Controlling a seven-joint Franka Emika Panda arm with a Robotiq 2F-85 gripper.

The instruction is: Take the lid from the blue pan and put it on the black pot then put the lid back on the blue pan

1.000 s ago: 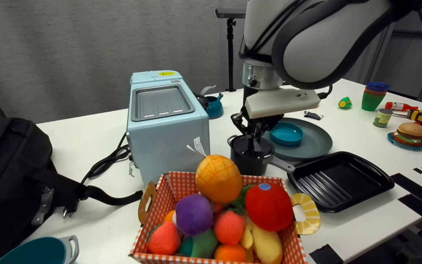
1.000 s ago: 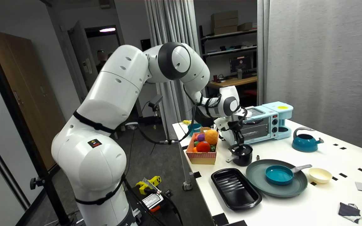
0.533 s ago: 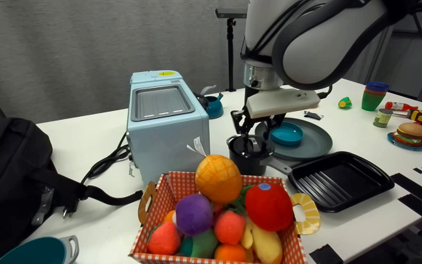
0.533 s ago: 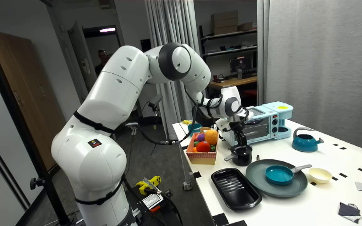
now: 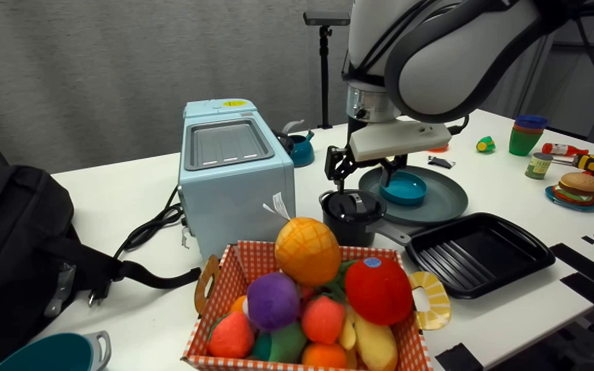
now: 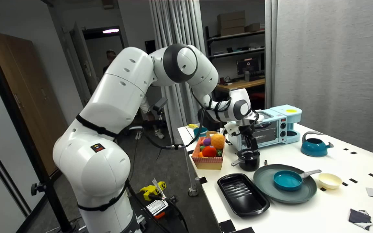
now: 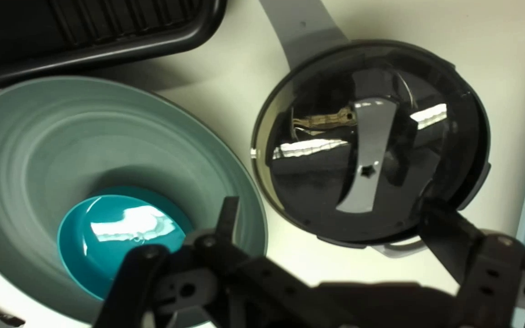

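The lid (image 7: 308, 191), dark and glossy with a grey strap handle, lies on the black pot (image 5: 346, 234); in the wrist view a pale crescent shows along one side of the rim. My gripper (image 7: 330, 208) is above it, open, its fingers wide apart with nothing held. One fingertip (image 7: 433, 212) overlaps the pot's rim in the wrist view; contact cannot be told. The other finger (image 7: 229, 214) appears over the wide grey-green round dish (image 7: 84, 105). The blue pan (image 6: 287, 181), small, teal and grey-handled, rests uncovered in that dish.
A black ribbed grill pan (image 5: 482, 257) adjoins pot and dish. The fruit basket (image 5: 410, 340) stands beside the pot, and the light-blue oven (image 5: 237, 206) on another side. Farther off are a teal kettle (image 6: 314, 149) and a cream bowl (image 6: 330, 182).
My gripper's fingers, closed together at the lid's handle a second ago, have spread wide and risen slightly. The lid stays on the pot, which shifted slightly early on.
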